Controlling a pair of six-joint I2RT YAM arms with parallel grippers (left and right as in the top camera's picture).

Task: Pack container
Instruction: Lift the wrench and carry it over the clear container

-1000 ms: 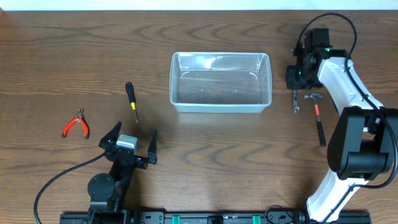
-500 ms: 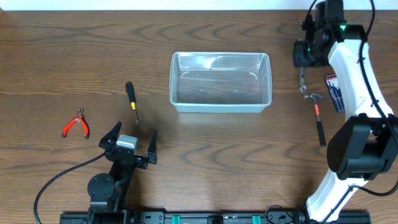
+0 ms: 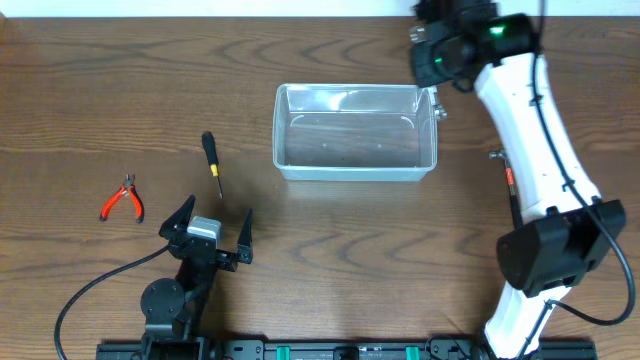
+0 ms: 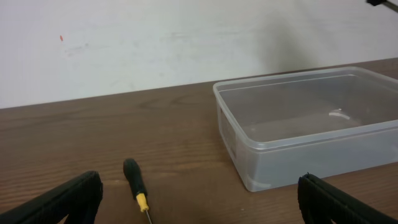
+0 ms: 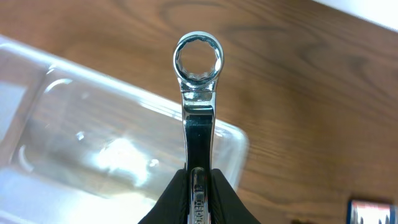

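My left gripper (image 3: 215, 215) sits spread and empty near the counter's (image 3: 100, 80) front edge. Mid-counter stands the container (image 3: 355, 172), apparently empty. Over its far right corner, my right gripper (image 5: 198, 180) pinches a wrench (image 5: 198, 112). Next, I judge, I should move it inward, lower it and release.

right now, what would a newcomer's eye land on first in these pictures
First, the shiny wrench pinched in the right hand, hanging over the far right corner of the clear, empty container at mid table. Next, the red pliers and the screwdriver lying on the left, near the open left hand.
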